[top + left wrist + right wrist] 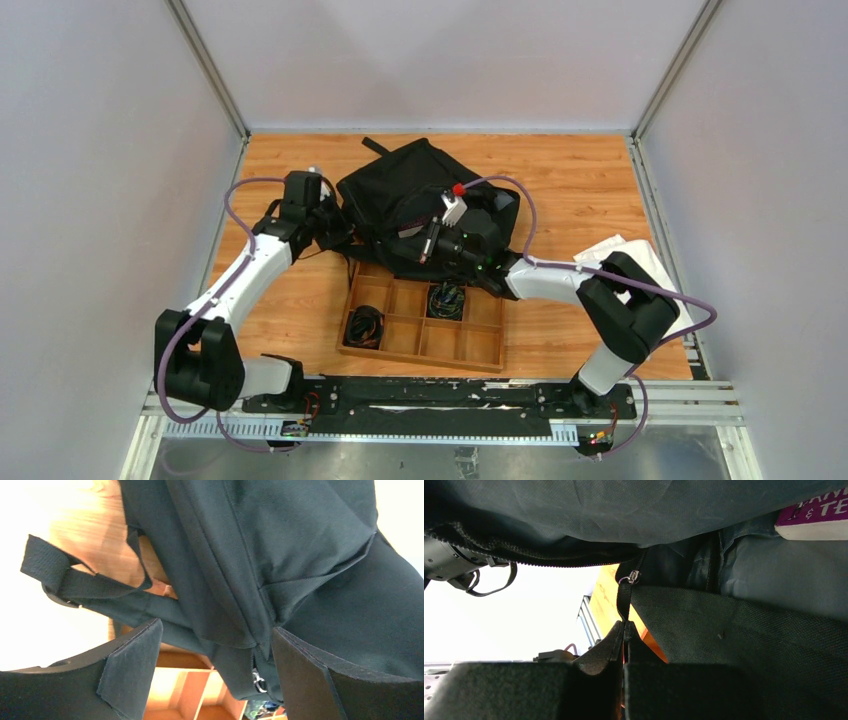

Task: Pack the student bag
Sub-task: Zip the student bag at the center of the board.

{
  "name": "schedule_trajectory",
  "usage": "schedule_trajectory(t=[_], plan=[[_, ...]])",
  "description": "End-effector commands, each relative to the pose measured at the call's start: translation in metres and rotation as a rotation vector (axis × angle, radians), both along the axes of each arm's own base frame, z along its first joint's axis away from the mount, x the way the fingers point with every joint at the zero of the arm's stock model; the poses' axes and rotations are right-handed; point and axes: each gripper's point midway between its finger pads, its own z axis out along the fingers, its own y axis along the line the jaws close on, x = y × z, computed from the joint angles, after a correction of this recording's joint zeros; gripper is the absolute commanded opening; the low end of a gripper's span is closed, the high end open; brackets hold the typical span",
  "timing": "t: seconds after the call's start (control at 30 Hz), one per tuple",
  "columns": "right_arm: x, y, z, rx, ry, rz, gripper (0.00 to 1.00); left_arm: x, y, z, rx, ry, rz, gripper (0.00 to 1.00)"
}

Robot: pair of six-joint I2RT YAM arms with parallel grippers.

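Observation:
The student bag [405, 190], a floppy black backpack, lies at the middle back of the table. My left gripper [336, 228] is at the bag's left side. In the left wrist view that gripper [217, 650] is open, its pads either side of a hanging corner of the bag [280, 555] with a small metal zipper ring [257, 681]. My right gripper [429, 246] is at the bag's front opening. In its wrist view it [625, 625] is shut on the black zipper pull strap [624, 597] below the metal slider [631, 576]. A purple book [819, 515] shows inside the bag.
A wooden compartment tray [470, 352] sits in front of the bag, holding a black cable bundle [365, 326] and a colourful bundle [446, 298]. White sheets [648, 258] lie at the right edge. A loose bag strap [65, 577] hangs on the left.

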Motion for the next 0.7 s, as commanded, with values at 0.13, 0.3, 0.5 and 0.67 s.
schedule_trajectory(t=[0.13, 0.3, 0.5, 0.67], plan=[[-0.003, 0.010, 0.012, 0.003, -0.047, 0.020, 0.00, 0.024, -0.017, 0.012, -0.114, -0.064, 0.014, 0.85], [-0.005, 0.009, 0.012, -0.009, -0.058, 0.019, 0.00, 0.034, -0.012, -0.001, -0.077, -0.058, 0.039, 0.67], [-0.011, 0.001, 0.008, -0.071, -0.088, 0.009, 0.00, 0.045, -0.003, -0.007, -0.020, -0.034, 0.063, 0.13], [-0.021, 0.000, -0.002, -0.116, -0.093, 0.018, 0.00, 0.044, 0.010, -0.009, 0.000, -0.023, 0.097, 0.00]])
